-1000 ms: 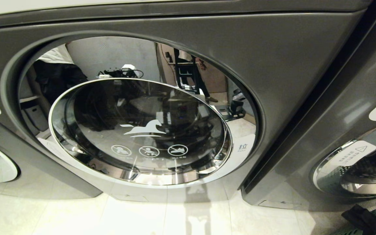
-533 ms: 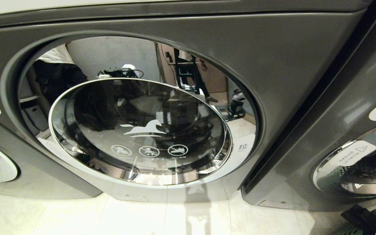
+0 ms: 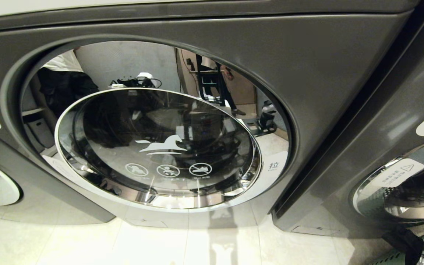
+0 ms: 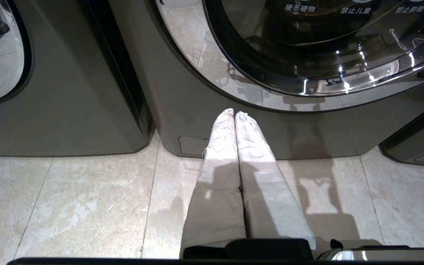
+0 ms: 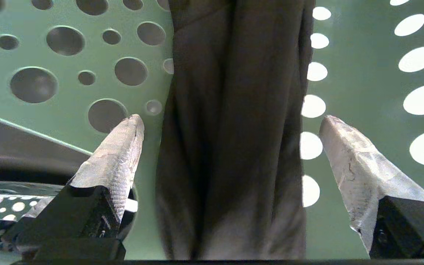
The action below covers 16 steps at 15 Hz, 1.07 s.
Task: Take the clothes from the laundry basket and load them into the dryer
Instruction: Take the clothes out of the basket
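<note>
The grey dryer fills the head view, and its round glass door (image 3: pixel 158 147) is closed. Only a corner of the green perforated laundry basket (image 3: pixel 392 257) shows at the bottom right, with dark clothes (image 3: pixel 405 239) draped over it. In the right wrist view my right gripper (image 5: pixel 231 119) is open, one finger on each side of a hanging fold of the dark clothes (image 5: pixel 234 129), apart from it. The basket wall (image 5: pixel 363 73) is close behind. My left gripper (image 4: pixel 234 113) is shut and empty, parked low over the floor and pointing at the dryer's base (image 4: pixel 307 136).
A second machine (image 3: pixel 399 147) stands right of the dryer, its door (image 3: pixel 410 195) just above the basket. Another machine (image 4: pixel 50 92) stands on the dryer's left. Pale floor tiles (image 3: pixel 160 239) lie in front. The door glass reflects the room.
At the head view's bottom right corner a dark shape has come in over the basket, covering more of the green. The dark clothes there have shifted slightly. The dryer and left arm are unchanged.
</note>
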Available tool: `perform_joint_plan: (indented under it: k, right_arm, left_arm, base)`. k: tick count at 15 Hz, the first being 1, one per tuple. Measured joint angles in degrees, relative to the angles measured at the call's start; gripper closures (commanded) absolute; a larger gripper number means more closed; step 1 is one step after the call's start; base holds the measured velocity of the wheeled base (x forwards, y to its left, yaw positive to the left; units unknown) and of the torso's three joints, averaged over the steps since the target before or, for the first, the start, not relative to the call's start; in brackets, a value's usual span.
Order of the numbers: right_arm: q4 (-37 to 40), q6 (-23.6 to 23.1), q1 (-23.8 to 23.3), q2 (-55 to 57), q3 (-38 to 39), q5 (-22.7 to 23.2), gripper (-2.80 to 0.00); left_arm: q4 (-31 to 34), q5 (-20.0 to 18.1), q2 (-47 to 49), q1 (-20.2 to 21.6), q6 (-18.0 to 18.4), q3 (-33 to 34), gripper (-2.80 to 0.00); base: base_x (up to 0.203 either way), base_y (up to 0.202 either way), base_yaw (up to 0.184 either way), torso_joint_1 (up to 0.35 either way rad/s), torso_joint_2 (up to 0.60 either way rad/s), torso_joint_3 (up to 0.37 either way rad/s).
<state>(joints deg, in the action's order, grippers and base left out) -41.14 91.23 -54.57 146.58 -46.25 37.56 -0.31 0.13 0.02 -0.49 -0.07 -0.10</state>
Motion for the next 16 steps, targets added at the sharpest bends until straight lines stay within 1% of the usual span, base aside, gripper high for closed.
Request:
perform_joint_plan:
  k: [1,9,11,13,15,16]
  right_arm:
    - [0.0,0.0,0.3,0.2,-0.1,0.0,0.00]
    - [0.4,0.0,1.0,0.7,0.2,0.4,0.00]
    - [0.6,0.0,0.8,0.1,1.0,0.2,0.00]
    - [1.2,-0.3,0.1,-2.2,3.4,-0.1,0.00]
    - [3.3,-2.1,-0.9,-6.2,6.4,-0.3,0.00]
    - [5.6,-4.2,-1.5,-8.8,7.8,-0.3,0.00]
  left_arm:
    - [0.0,0.0,0.0,0.0,0.0,0.0,0.00]
    - [0.0,0.0,0.0,0.0,0.0,0.0,0.00]
    - [0.0,0.0,0.0,0.0,0.0,0.0,0.00]
    - [0.0,0.0,0.0,0.0,0.0,0.0,0.00]
    - [0.0,0.0,0.0,0.0,0.0,0.0,0.00]
    - [0.0,0.0,0.0,0.0,0.0,0.0,0.00]
  base:
    - [0.000,0.000,0.000,0.000,0.00,0.000]
    - [0.000,0.000,0.000,0.000,0.00,0.000]
    - [0.000,0.000,0.000,0.000,0.00,0.000]
    - [0.000,0.000,0.000,0.000,0.00,0.000]
    - [0.000,0.000,0.000,0.000,0.00,0.000]
    - [0.000,0.000,0.000,0.000,0.00,0.000]
